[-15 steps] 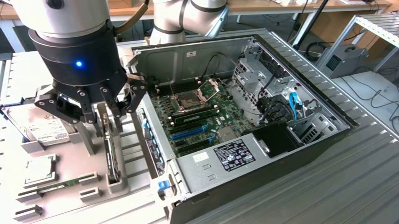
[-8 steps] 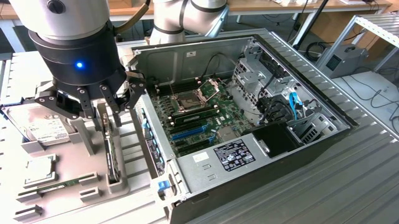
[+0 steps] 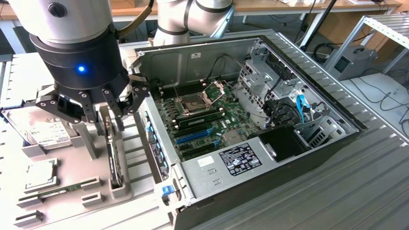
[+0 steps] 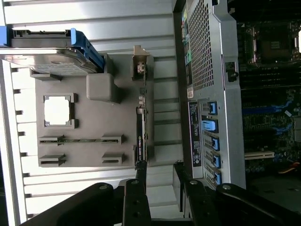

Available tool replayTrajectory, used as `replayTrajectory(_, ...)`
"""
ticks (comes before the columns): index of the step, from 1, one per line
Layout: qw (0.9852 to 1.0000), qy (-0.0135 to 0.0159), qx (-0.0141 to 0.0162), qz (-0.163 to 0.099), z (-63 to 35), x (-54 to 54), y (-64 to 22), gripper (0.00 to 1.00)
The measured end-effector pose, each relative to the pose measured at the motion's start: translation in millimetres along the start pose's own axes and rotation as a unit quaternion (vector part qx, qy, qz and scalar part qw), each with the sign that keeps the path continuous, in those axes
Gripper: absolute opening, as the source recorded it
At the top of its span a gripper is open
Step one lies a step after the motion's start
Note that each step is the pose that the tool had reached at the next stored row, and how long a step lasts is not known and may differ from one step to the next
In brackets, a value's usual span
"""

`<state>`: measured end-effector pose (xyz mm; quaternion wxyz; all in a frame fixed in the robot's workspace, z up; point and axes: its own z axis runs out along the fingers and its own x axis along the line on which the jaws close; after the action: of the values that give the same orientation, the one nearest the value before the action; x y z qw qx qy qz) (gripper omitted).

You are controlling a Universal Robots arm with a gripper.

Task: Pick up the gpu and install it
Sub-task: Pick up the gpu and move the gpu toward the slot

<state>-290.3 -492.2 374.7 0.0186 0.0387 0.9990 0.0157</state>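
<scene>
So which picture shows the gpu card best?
The wrist view: the gpu stands on edge in its grey holder, nearly its whole length uncovered. In the exterior view, the gripper covers one end.

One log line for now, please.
tool: open, above gpu | gpu: on edge in tray, not gripped | case: open, beside tray

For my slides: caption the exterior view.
Open gripper above the graphics card, on edge in its holder beside the open computer case.

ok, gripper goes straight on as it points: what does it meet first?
Probably the gpu, standing on edge in the grey holder under the open gripper; how squarely it lines up is unclear.
</scene>
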Motion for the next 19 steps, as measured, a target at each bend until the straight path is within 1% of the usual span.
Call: replayTrajectory(19,1.0000,0.0000,0.0000,0.000,9.9,1.8,-0.4,0.36)
